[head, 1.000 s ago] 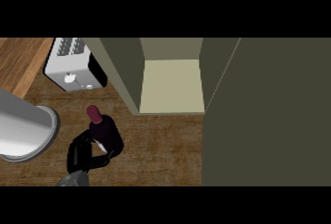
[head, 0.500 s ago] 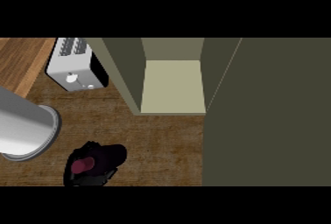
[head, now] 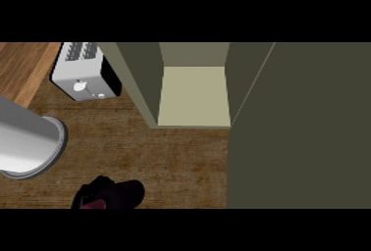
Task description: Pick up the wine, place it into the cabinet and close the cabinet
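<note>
Across the right side of the head view stands the open olive-green cabinet door [head: 297,122], a broad flat panel that runs from the top of the view down to the bottom and hides whatever part of the surface lies beneath it. Just left of the door is the olive-green cabinet [head: 138,78] itself, open toward the viewer, with a pale cream shelf floor [head: 194,95] showing between its left wall and the door; nothing rests on that floor. Below and left of the cabinet spreads the brown wood-grain surface [head: 167,157], with a lighter orange-brown plank strip [head: 25,68] along its far left corner. At the left edge of the surface sits a large shiny grey metal cylinder [head: 25,142], standing upright with its round rim at the base. Toward the far left part of the surface, touching or just beside the cabinet's left wall, is a silver and black toaster [head: 83,78] with slots on top and a small knob on its side. At the near edge of the surface, left of the middle, the black left hand [head: 119,192] shows only in part, its fingers curled round the dark wine bottle [head: 92,203], of which a reddish-purple patch peeks out at the very bottom of the view. The bottle is well apart from the cabinet shelf, held at the near edge.
</note>
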Robot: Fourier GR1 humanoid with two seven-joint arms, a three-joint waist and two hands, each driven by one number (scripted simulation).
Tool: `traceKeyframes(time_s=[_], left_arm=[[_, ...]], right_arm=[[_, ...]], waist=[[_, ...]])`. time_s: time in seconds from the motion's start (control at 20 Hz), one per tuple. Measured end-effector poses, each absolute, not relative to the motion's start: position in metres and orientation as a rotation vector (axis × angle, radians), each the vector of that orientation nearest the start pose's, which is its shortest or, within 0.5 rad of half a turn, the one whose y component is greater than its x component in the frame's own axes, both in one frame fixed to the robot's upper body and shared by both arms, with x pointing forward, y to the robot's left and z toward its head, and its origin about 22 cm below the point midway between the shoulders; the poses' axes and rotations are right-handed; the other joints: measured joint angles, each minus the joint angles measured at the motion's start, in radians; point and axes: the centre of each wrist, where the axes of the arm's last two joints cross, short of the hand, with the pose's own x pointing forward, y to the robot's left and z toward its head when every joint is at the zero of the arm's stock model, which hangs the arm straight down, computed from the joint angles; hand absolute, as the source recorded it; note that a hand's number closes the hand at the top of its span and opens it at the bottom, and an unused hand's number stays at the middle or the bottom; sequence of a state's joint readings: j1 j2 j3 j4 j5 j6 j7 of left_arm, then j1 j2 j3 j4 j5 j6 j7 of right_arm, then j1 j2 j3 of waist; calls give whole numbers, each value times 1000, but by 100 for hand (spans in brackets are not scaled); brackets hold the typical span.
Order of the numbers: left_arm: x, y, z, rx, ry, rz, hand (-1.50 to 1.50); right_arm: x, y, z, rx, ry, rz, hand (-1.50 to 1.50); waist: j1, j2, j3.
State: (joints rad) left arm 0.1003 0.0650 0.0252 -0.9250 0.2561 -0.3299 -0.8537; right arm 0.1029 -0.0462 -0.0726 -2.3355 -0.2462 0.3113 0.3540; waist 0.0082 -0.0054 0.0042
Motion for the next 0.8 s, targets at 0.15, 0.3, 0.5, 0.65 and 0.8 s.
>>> traceKeyframes(time_s=[0.15,0.3,0.5,0.65,0.8], left_arm=[[148,262,-141,-302,-1738,283,150],[151,251,-117,-338,-1754,280,150],[152,231,-87,-368,-1767,286,150],[153,222,-64,-383,-1779,276,150],[161,215,-38,-381,-1803,272,150]], right_arm=[[165,-253,154,237,-1903,247,-150],[170,-249,157,245,-1898,249,-150],[169,-251,156,245,-1897,251,-150],[171,-252,157,249,-1896,254,-150],[174,-253,157,251,-1892,259,-150]], waist=[[-1,2,-2],[-1,3,-3],[-3,4,-3],[-4,4,-3],[-5,4,-4]])
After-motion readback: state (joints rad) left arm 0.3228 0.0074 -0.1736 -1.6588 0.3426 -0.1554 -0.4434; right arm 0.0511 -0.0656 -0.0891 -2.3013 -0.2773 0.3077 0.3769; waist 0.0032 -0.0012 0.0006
